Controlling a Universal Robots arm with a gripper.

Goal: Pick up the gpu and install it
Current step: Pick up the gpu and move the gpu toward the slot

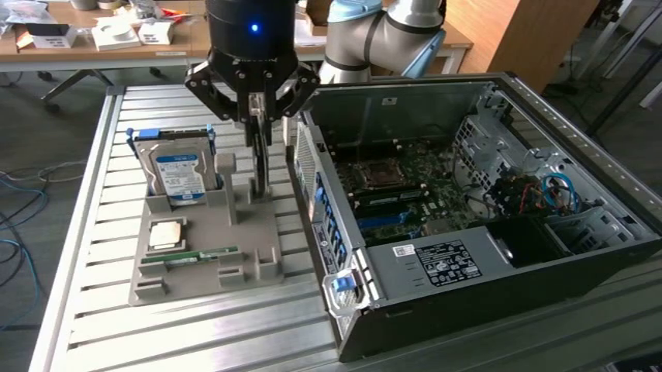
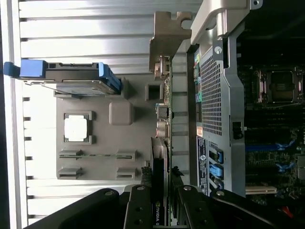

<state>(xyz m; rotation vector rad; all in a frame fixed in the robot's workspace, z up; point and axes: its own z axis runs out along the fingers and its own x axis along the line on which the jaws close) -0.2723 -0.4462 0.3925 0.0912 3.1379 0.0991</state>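
The gpu point(image 1: 260, 163) is a thin dark card seen edge-on, standing upright over the grey holder block point(image 1: 248, 248) just beside the open computer case point(image 1: 435, 263). My gripper point(image 1: 256, 124) comes down on the card's top edge and is shut on it, one finger on each side. In the wrist view the gpu point(image 2: 158, 162) runs as a narrow strip between the two black fingers point(image 2: 143, 200), with its metal bracket point(image 2: 167, 33) at the far end. Its lower edge sits at the holder's slot; I cannot tell whether it has lifted clear.
On the holder block point(image 2: 121, 114) stand a silver hard drive with a blue label point(image 1: 178, 170), a square processor chip point(image 1: 166, 235) and a green memory stick point(image 1: 191, 256). The case lies open with its motherboard point(image 1: 404, 194) facing up. A slatted metal table point(image 1: 114, 325) carries everything.
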